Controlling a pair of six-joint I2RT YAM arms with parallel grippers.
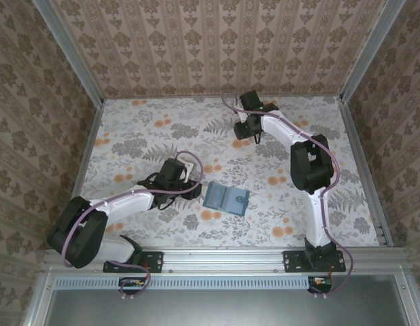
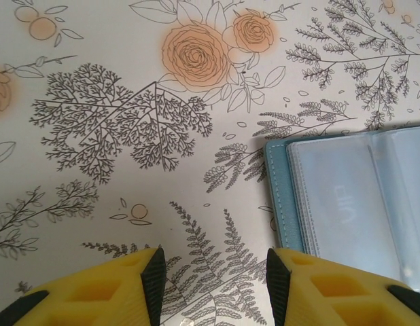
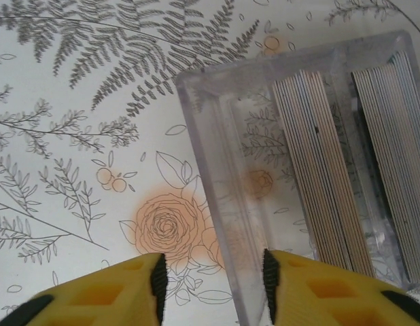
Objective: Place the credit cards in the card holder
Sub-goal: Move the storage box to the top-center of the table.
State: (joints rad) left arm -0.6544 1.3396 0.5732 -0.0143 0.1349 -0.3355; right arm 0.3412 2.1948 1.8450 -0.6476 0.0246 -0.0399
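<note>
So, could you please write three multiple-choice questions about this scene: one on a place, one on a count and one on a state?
1. Where does the holder lie?
A. On the table beside the left gripper
B. Against the far wall
C. At the near left corner

2. How many stacks of cards are in the clear stand?
A. One
B. Two
C. Four

3. In what state is the holder?
A. Shut
B. Open flat
C. Standing on its edge

Answers:
1 A: the top view shows it just next to that gripper, mid-table.
2 B: the right wrist view shows two stacks with a gap between them.
3 B: its clear inner pockets face up in the left wrist view.
</note>
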